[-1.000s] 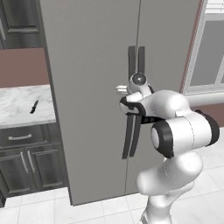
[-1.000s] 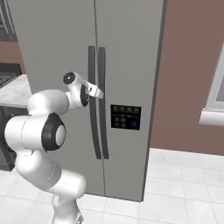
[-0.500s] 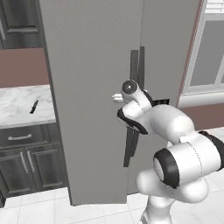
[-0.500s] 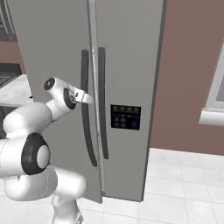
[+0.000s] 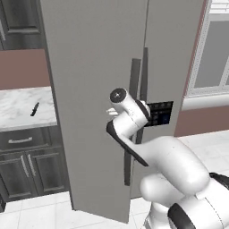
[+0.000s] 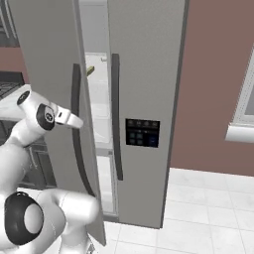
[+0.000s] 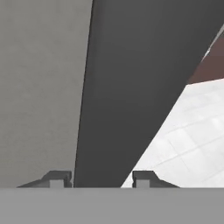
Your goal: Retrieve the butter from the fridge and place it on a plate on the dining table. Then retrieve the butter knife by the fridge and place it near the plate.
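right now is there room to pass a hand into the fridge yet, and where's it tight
A narrow gap stands between the swung left door and the shut right door of the fridge; white shelves show through it. It is tight at the left handle, which the gripper straddles. The counter is bare around the knife.

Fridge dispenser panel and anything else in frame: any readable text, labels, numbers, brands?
No readable text anywhere.
Dispenser panel on the fridge: small bluish marks, too small and blurred to read as words or numbers.
Fridge doors, door handle, marble counter and butter knife: no lettering or brand visible.
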Controlling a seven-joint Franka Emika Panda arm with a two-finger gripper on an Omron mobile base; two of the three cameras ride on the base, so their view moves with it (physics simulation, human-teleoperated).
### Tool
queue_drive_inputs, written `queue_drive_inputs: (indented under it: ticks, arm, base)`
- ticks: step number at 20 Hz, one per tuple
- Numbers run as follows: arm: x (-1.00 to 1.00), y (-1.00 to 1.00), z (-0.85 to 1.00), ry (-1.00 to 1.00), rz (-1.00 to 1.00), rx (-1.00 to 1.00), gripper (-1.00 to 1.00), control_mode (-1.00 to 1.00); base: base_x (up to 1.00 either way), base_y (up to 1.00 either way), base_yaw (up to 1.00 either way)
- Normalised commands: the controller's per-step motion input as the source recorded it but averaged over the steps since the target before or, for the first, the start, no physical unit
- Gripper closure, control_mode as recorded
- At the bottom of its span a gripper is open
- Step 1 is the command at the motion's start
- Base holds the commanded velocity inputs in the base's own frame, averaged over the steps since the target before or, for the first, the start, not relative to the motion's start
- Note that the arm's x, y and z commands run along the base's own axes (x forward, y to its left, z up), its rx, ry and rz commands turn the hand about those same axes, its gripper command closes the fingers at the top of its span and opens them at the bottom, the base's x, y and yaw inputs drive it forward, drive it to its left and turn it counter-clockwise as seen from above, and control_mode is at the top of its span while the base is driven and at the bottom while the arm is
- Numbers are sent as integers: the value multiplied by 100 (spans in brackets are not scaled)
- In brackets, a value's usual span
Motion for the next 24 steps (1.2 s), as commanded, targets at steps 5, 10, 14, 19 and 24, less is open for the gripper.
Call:
queue_drive_inputs:
  ticks: [5, 10, 14, 19, 24]
  arm:
    - [-97, 71, 0, 20, -5, -11, 100, -100]
    - [-37, 59, 0, 10, -9, -12, 100, -100]
    - [-20, 47, 0, 3, -13, -7, -100, -100]
    - [-5, 20, 0, 0, -6, -3, -100, -100]
    - [-83, -29, 10, -5, -3, 7, -100, -100]
  base:
    - [0, 0, 0]
    - [0, 0, 0]
    - [0, 0, 0]
    - [0, 0, 0]
    - [0, 0, 0]
